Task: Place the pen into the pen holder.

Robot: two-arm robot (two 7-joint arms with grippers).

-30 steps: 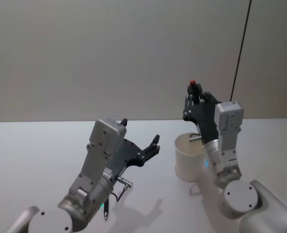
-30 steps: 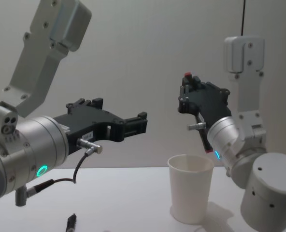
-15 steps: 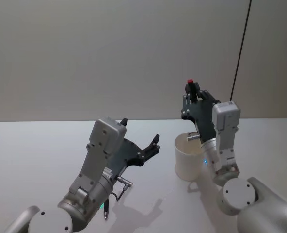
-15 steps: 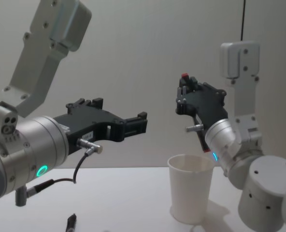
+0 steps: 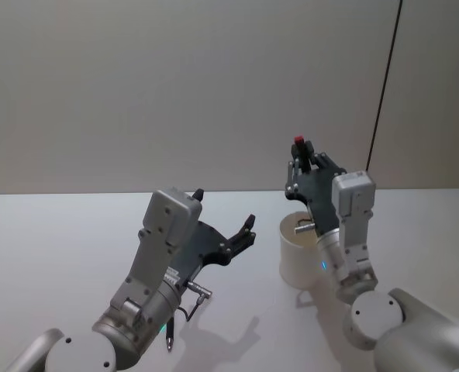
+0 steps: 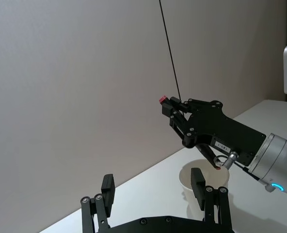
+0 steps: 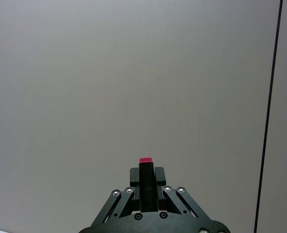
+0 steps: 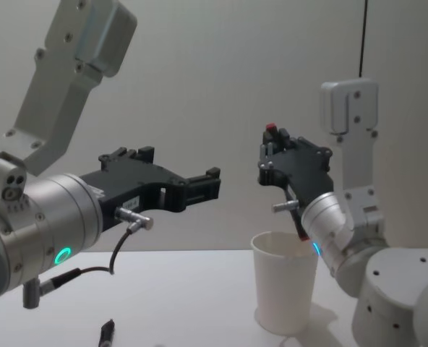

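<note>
So, the right claw (image 5: 301,157) is clamped shut on the pen (image 5: 299,144). It grips near the top, so just the red cap pokes out above the fingers, and the thing is held up in the air over the pen holder (image 5: 295,260), the plain white paper cup standing on the bench (image 5: 59,248). From the left wrist view the pen's lower end looks to be right at the mouth of the cup, maybe just inside the rim, though I can't say how deep. The pen also hangs at a slant, not straight down. I reckon that's the risk: let go now and the tip could catch the rim or the far wall, and an empty paper cup is light enough to tip over or skid. The right wrist is also just beside the cup, so a careless drop downward could nudge it. The left claw (image 5: 226,209) hangs off to the side with its fingers spread wide, holding nothing, well apart from the cup.
</note>
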